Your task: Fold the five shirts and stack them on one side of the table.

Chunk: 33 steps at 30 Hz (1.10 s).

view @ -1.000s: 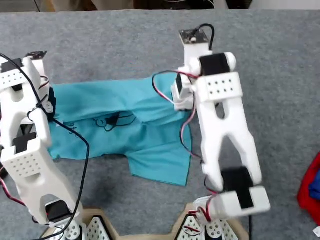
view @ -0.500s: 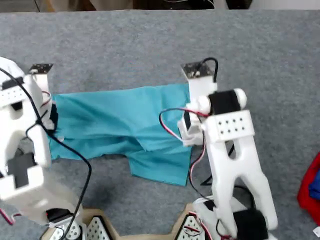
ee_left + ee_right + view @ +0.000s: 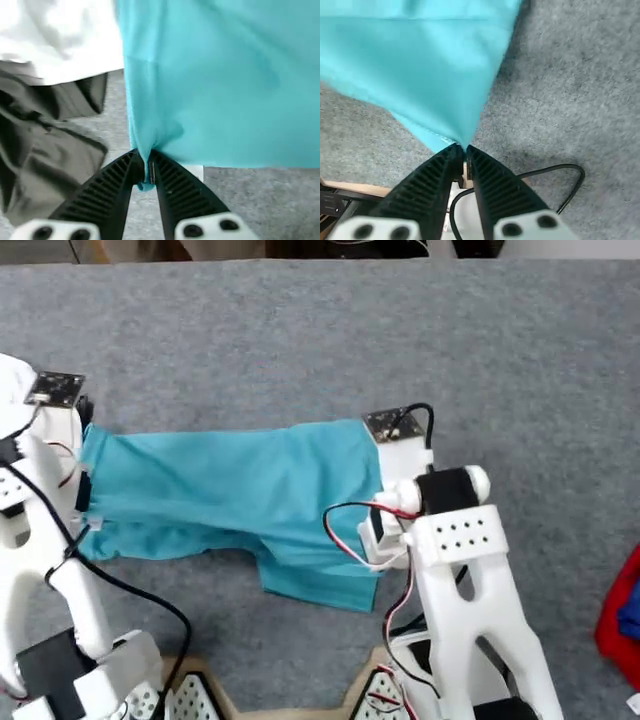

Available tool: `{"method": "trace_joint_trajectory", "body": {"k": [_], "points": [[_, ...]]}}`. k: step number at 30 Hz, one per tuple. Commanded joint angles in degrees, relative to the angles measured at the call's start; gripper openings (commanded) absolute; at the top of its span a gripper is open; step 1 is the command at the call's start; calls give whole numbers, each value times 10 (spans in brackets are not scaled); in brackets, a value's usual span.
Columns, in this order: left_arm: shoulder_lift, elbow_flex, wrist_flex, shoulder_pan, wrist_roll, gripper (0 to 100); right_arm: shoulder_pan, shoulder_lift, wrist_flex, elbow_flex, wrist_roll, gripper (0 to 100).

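**Both grippers pinch the teal shirt mid-fold**

The left gripper (image 3: 148,162) is clamped on one side edge of the shirt (image 3: 230,490), with cloth bunched between its jaws. The right gripper (image 3: 464,150) is closed on a corner at the opposite edge. The shirt stretches from one pair of jaws to the other, and part of it lies on the table (image 3: 300,330). To fold well, both arms should probably travel together at equal height, cloth taut, so the held edge lands square. No writing or label on the shirt is readable.
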Motion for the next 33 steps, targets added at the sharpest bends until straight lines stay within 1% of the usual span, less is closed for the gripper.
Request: {"method": "trace_joint_trajectory", "body": {"k": [1, 8, 13, 15, 18, 20, 22, 24, 26, 30, 33], "points": [[-22, -7, -6, -4, -8, 19, -6, -15, -13, 6, 6, 5], [-28, 69, -4, 53, -6, 19, -6, -13, -13, 7, 8, 5], [-28, 76, -9, 62, -7, 20, -5, -15, -10, 7, 61, 9], [-28, 65, -8, 59, -8, 21, -5, -15, -2, 3, 76, 17], [-28, 43, -4, 57, -12, 29, -7, -16, 0, 1, 80, 80], [-28, 29, -4, 45, -18, 79, -7, -16, 0, 1, 82, 121], [-28, 16, -4, 34, -9, 140, -7, -16, 0, -5, 91, 143], [-28, 5, -4, 19, 0, 182, -5, -16, 1, -19, 91, 142], [-28, -8, 10, 9, -1, 205, -4, -16, 1, -36, 89, 142], [-28, -62, 69, -1, -1, 207, -4, -13, -11, -82, 86, 141], [-28, -111, 81, 3, 14, 206, -4, -12, -55, -110, 77, 129]]}}
